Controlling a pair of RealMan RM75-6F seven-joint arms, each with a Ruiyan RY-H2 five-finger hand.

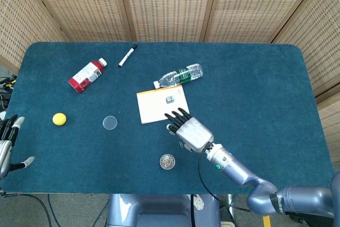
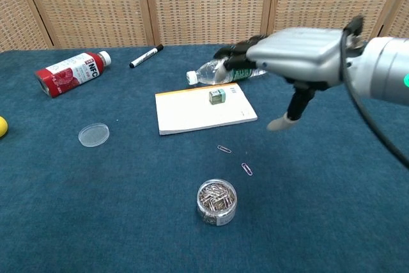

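Note:
My right hand [image 1: 190,130] [image 2: 295,51] hovers above the table with its fingers spread, holding nothing; in the head view its fingertips reach the near edge of a yellow-topped notepad [image 1: 159,106] [image 2: 199,110]. A small clear jar of paper clips [image 1: 167,161] [image 2: 216,202] stands alone on the blue cloth, in front of the hand. Two loose paper clips [image 2: 223,149] [image 2: 246,169] lie between jar and notepad. A small green-and-white block [image 2: 217,96] sits on the notepad. My left hand [image 1: 6,144] hovers at the table's left edge, fingers apart and empty.
A water bottle [image 1: 179,76] [image 2: 220,68] lies behind the notepad, partly hidden by the hand in the chest view. Further left are a red bottle [image 1: 86,75] [image 2: 70,73], a marker [image 1: 127,55] [image 2: 146,56], a clear round lid [image 1: 110,123] [image 2: 94,135] and a yellow ball [image 1: 59,119].

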